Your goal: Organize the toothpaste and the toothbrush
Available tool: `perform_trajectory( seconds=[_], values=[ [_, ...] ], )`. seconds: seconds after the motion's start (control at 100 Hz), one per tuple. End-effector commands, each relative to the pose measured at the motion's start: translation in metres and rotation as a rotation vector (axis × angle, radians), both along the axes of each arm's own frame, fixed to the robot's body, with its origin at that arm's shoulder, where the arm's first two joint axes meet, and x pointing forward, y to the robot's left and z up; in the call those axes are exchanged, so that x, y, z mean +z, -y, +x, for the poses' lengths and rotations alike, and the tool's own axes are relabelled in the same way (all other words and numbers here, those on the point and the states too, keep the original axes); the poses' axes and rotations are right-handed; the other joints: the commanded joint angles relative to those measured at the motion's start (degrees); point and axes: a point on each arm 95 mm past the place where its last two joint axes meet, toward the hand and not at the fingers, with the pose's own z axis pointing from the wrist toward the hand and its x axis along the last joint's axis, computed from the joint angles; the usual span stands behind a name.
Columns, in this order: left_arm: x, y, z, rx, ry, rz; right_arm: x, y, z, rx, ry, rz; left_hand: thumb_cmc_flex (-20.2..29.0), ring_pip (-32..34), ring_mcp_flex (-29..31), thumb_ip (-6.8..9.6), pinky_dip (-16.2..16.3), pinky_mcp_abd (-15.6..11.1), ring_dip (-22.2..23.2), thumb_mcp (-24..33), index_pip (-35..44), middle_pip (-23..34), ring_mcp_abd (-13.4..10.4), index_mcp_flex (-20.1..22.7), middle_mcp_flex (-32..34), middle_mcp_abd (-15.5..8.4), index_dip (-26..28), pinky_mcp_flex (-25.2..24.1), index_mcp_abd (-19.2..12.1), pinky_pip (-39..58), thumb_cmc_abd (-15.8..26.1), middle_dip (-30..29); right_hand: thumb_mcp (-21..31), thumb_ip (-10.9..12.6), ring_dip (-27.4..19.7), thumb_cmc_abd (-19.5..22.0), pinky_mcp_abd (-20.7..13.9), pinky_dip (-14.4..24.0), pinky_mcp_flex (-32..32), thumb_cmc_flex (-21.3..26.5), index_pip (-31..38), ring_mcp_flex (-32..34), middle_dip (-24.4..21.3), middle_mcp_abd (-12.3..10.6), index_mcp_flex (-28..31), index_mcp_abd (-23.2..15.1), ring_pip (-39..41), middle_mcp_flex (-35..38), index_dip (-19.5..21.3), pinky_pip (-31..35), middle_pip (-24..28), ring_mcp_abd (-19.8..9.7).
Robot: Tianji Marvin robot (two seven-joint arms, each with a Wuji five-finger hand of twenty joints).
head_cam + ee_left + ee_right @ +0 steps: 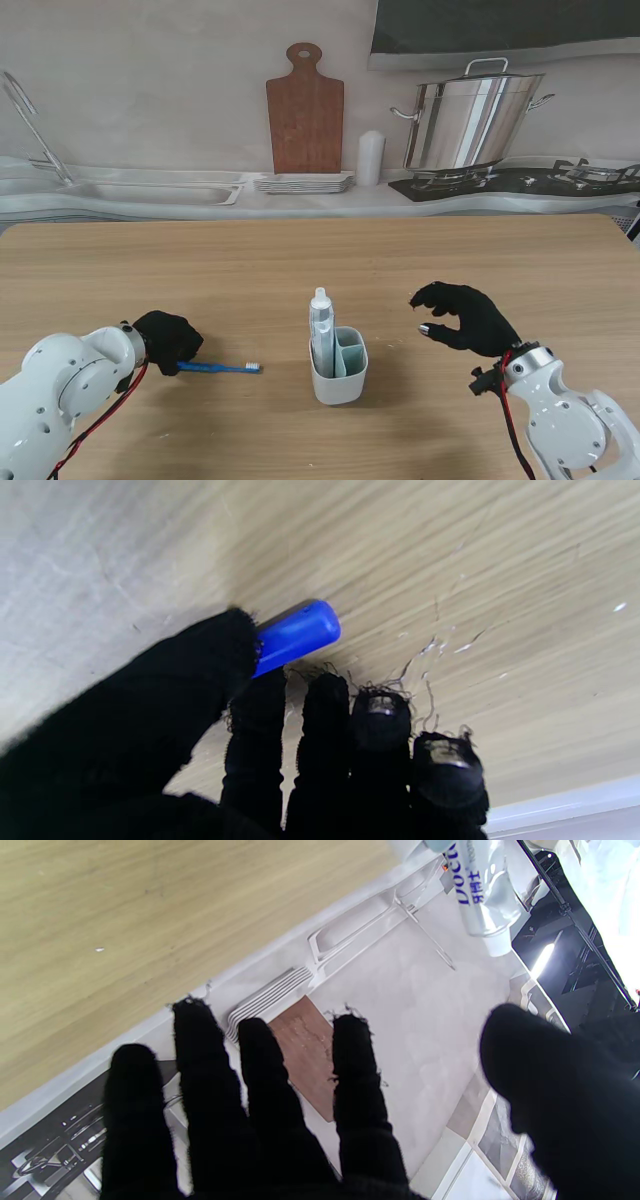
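Observation:
A blue toothbrush (pixel 222 368) lies flat on the wooden table, bristle end toward the holder. My left hand (pixel 168 340) is closed over its handle end; in the left wrist view the thumb and fingers (pixel 260 715) pinch the blue handle (pixel 296 636) against the table. A white three-compartment holder (pixel 338 368) stands at the table's middle with the toothpaste tube (pixel 321 330) upright in its left compartment. My right hand (pixel 465 317) hovers to the right of the holder, fingers apart and empty. The tube (pixel 480 890) also shows in the right wrist view.
Beyond the table's far edge runs a counter with a sink (pixel 150 190), a wooden cutting board (pixel 305 110), stacked plates (pixel 303 183), a white cylinder (pixel 371 158) and a steel pot (pixel 470 120) on a stove.

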Motion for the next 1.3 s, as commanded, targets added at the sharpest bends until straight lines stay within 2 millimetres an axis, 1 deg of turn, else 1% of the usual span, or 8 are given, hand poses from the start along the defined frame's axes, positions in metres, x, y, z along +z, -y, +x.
perform_trajectory(
  seconds=[0.0, 0.21, 0.41, 0.57, 0.73, 0.95, 1.02, 1.29],
  values=[
    [-0.007, 0.002, -0.003, 0.016, -0.032, 0.004, -0.004, -0.001, -0.003, 0.005, -0.017, -0.007, -0.59, 5.04, 3.74, 4.6, 0.21, -1.83, 1.81, 4.47, -1.33, 2.92, -0.74, 3.1, 4.26, -0.61, -1.34, 2.88, -2.34, 4.74, -0.3, 3.98, 0.25, -1.74, 1.33, 0.03, 1.59, 0.2, -0.08, -2.19, -0.54, 0.5, -0.11, 0.42, 1.14, 0.3, 0.47, 0.75, -0.04, 0.48, 0.32, -0.74],
    [-0.006, 0.006, -0.001, 0.038, -0.035, 0.008, -0.005, -0.001, -0.002, 0.003, -0.02, -0.006, -0.85, 15.61, 12.65, 8.19, -5.69, -4.69, -0.45, 4.7, -0.91, 11.71, -3.94, 4.73, 12.74, -3.4, -1.85, 11.75, -3.07, 13.46, -1.98, 4.52, 0.18, -1.74, 1.56, 0.05, 1.55, 0.25, 0.0, -2.24, -0.53, 0.86, -0.1, 0.38, 1.08, 0.23, 0.67, 1.01, -0.03, 0.59, 0.37, -0.72],
    [-0.01, 0.004, -0.001, 0.063, -0.031, -0.019, -0.006, 0.0, -0.003, 0.0, -0.021, -0.005, -1.01, 15.87, 16.58, 10.39, -9.38, -5.01, -3.31, 5.53, -0.05, 10.45, -1.93, 4.87, 16.51, -3.33, -1.74, 14.97, -2.17, 16.45, -1.96, 0.94, 0.12, -1.73, 1.72, 0.09, 1.63, 0.29, 0.01, -2.24, -0.5, 1.04, -0.08, 0.47, 1.19, 0.27, 0.76, 1.33, -0.03, 0.65, 0.45, -0.77],
    [-0.018, -0.004, -0.001, 0.093, -0.043, -0.06, -0.006, 0.0, -0.002, 0.0, -0.022, -0.004, -2.68, 15.56, 19.39, 16.97, -12.34, -6.29, -5.48, 7.02, 1.72, 10.46, -1.65, 4.51, 18.78, -3.47, -0.04, 17.23, -2.16, 18.44, -1.11, -2.58, 0.08, -1.72, 1.85, 0.13, 1.74, 0.32, 0.03, -2.25, -0.53, 1.2, -0.08, 0.45, 1.24, 0.36, 0.82, 1.41, -0.05, 0.71, 0.45, -0.73],
    [-0.026, -0.013, -0.002, 0.156, -0.066, -0.083, -0.007, 0.0, -0.002, -0.001, -0.023, -0.007, -3.58, 15.58, 20.57, 21.01, -13.56, -6.09, -6.15, 8.62, 2.72, 10.86, -1.03, 4.84, 20.06, -2.88, 1.18, 18.29, -1.95, 19.42, -1.09, -3.99, -0.01, -1.72, 1.95, 0.18, 1.8, 0.34, 0.04, -2.33, -0.57, 1.26, -0.07, 0.46, 1.28, 0.29, 0.83, 1.53, -0.07, 0.72, 0.48, -0.67],
    [-0.031, -0.017, -0.005, 0.203, -0.063, -0.104, -0.007, 0.0, -0.002, -0.002, -0.024, -0.009, -4.34, 16.26, 20.83, 24.27, -14.62, -6.15, -7.53, 9.41, 3.24, 10.83, -1.08, 5.21, 21.23, -2.83, 2.27, 19.58, -1.84, 19.7, -0.93, -5.12, -0.11, -1.69, 2.05, 0.37, 1.9, 0.36, 0.01, -2.38, -0.58, 1.24, -0.09, 0.49, 1.35, 0.32, 0.81, 1.52, -0.09, 0.73, 0.45, -0.68],
    [-0.032, -0.017, -0.006, 0.209, -0.06, -0.107, -0.007, -0.001, -0.002, -0.003, -0.026, -0.009, -4.75, 17.19, 20.78, 27.24, -15.6, -6.17, -9.62, 8.87, 3.45, 10.8, -0.97, 5.47, 21.81, -2.9, 2.64, 20.13, -1.8, 19.99, -0.65, -5.97, -0.15, -1.69, 2.09, 0.43, 1.9, 0.37, 0.0, -2.41, -0.58, 1.3, -0.07, 0.47, 1.39, 0.27, 0.85, 1.63, -0.09, 0.73, 0.49, -0.66],
    [-0.035, -0.018, -0.006, 0.222, -0.052, -0.124, -0.008, 0.0, -0.002, -0.006, -0.028, -0.011, -5.32, 17.43, 20.85, 29.69, -15.79, -6.03, -10.36, 9.62, 3.92, 10.84, -1.0, 5.57, 22.18, -2.83, 3.31, 20.43, -1.81, 20.02, -0.26, -6.3, -0.24, -1.65, 2.15, 0.41, 2.01, 0.37, -0.06, -2.4, -0.57, 1.37, -0.09, 0.49, 1.4, 0.22, 0.84, 1.75, -0.09, 0.7, 0.46, -0.61]
  ],
)
